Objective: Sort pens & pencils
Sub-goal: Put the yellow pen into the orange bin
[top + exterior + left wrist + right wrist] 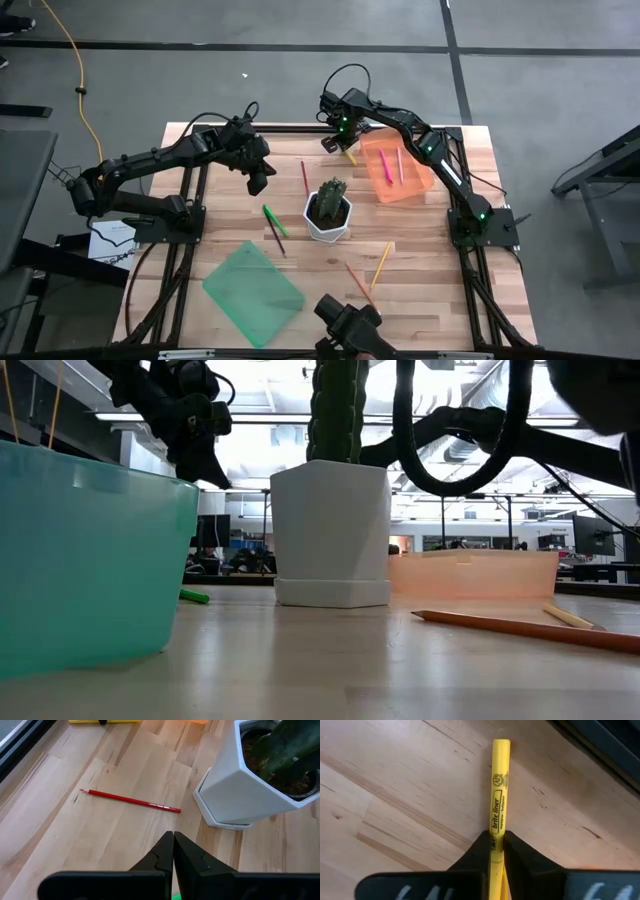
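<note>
Yellow plastic highlighter pen [498, 795] sits clamped between the right gripper [496, 845] fingers, lying flat against the wood tabletop [430, 250] at the far edge, just beside the translucent orange plastic tray [383, 185]. In the high view the right gripper [337, 135] is low over that spot, with the pen's tip poking out toward the tray.

Inside the orange tray: a pink-red pen [386, 165] and a thin light pink stick [401, 165], side by side, apart.

Thin red wooden pencil [131, 801] lies loose on the table between the left gripper and the white hexagonal plant pot [240, 795] holding a dark green cactus [330, 198]. Pencil is near the pot's base, not touching.

Left gripper [173, 847] hovers above the table near the red pencil, fingers pressed together on nothing. High view puts it [258, 180] left of the pot.

Green pen [274, 219] lies left of the pot, touching or crossing a dark brown-black pencil [275, 243]; can't tell which is on top.

Yellow-orange pencil [382, 264] and orange pencil [358, 280] lie on the near-right part of the table, close together at their near ends. Low view shows the orange one [520, 628] flat on the wood.

Translucent green plastic tray [253, 290] sits at the near-left, no sticks visible in it.
</note>
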You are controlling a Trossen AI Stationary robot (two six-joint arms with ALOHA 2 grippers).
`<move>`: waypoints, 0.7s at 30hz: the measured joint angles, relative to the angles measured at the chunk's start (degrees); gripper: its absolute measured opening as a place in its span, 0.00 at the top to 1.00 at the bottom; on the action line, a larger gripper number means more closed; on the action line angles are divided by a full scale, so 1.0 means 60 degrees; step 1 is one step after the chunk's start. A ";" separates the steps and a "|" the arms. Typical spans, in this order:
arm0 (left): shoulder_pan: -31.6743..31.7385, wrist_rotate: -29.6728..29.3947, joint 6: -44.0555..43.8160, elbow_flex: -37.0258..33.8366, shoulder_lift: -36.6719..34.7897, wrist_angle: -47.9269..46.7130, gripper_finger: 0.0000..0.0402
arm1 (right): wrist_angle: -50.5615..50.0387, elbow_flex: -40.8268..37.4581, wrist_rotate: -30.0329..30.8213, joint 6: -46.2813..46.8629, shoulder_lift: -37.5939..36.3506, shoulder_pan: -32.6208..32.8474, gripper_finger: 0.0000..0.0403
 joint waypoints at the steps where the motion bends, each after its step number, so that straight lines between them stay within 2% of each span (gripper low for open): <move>1: 0.0001 0.0000 0.0000 0.0000 0.0000 0.0002 1.00 | 0.0001 0.0000 0.0000 -0.0001 0.0000 0.0000 0.95; 12: -0.0002 -0.0004 -0.0002 0.0000 0.0000 0.0004 1.00 | 0.0346 0.0465 -0.0023 0.0003 -0.0021 0.0000 0.95; 21: 0.0000 -0.0007 -0.0004 0.0000 0.0000 0.0007 1.00 | 0.0259 0.0452 -0.0430 0.0182 -0.0311 -0.0040 0.95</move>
